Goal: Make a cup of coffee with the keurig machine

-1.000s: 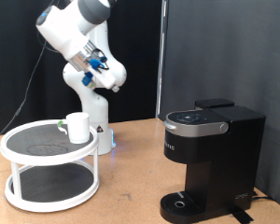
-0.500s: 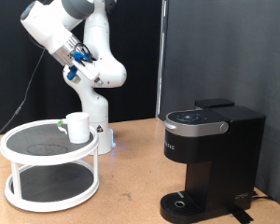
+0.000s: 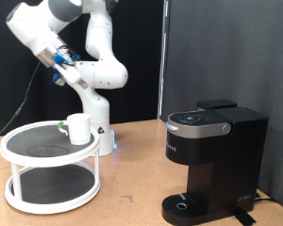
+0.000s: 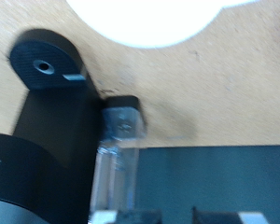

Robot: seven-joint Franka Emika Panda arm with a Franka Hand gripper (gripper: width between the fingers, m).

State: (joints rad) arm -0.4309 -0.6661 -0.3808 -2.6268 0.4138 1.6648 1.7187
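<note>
The cup (image 3: 78, 128) is a white mug standing upright on the top shelf of a round white two-tier stand (image 3: 28, 155) at the exterior view's left. The keurig machine (image 3: 212, 155) stands at the right, black, with its lid down and its round drip tray (image 3: 184, 203) bare. My gripper (image 3: 58, 64) hangs high in the air, above and slightly left of the cup, well apart from it. In the wrist view the machine (image 4: 47, 140) and its drip tray (image 4: 45, 63) show from above; two pale fingertips (image 4: 103, 217) sit closed at the picture's edge with nothing between them.
The stand and machine sit on a brown wooden table (image 3: 132, 188) before a black curtain. The robot's white base (image 3: 102, 132) stands just behind the stand. The cup's handle, with a green patch, sticks out at its side. The stand's white rim (image 4: 145, 19) shows in the wrist view.
The arm has swung toward the exterior view's left, carrying the gripper from near the robot's upright column to above the stand. The cup and machine have not moved.
</note>
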